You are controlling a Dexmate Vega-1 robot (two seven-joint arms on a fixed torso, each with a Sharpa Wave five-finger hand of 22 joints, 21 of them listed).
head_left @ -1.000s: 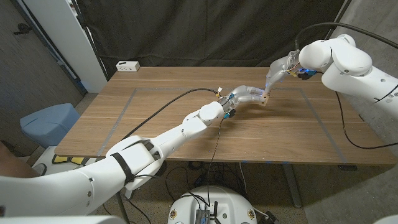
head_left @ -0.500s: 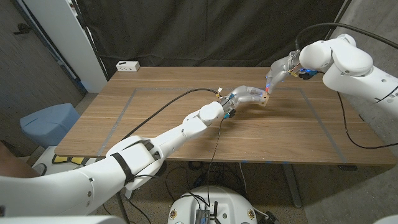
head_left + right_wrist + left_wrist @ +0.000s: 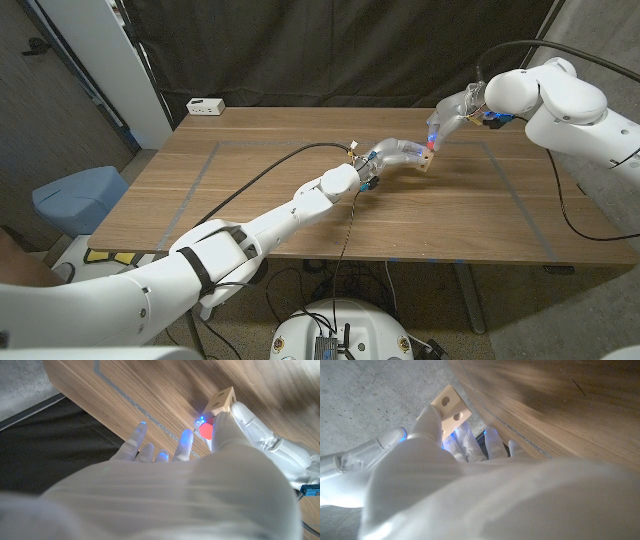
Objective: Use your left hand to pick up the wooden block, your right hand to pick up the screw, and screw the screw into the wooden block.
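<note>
Your left hand (image 3: pixel 400 153) grips the wooden block (image 3: pixel 427 160), your right hand (image 3: pixel 447 115) pinches the red-headed screw (image 3: pixel 206 431) at it; judge alignment, then twist.

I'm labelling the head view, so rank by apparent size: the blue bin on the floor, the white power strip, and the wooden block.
1. Blue bin, largest.
2. White power strip.
3. Wooden block, smallest; the left hand partly covers it, so its rank against the strip is unsure.

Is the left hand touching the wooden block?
Touching. In the left wrist view the left hand grips the wooden block, fingers wrapped against its side.
</note>
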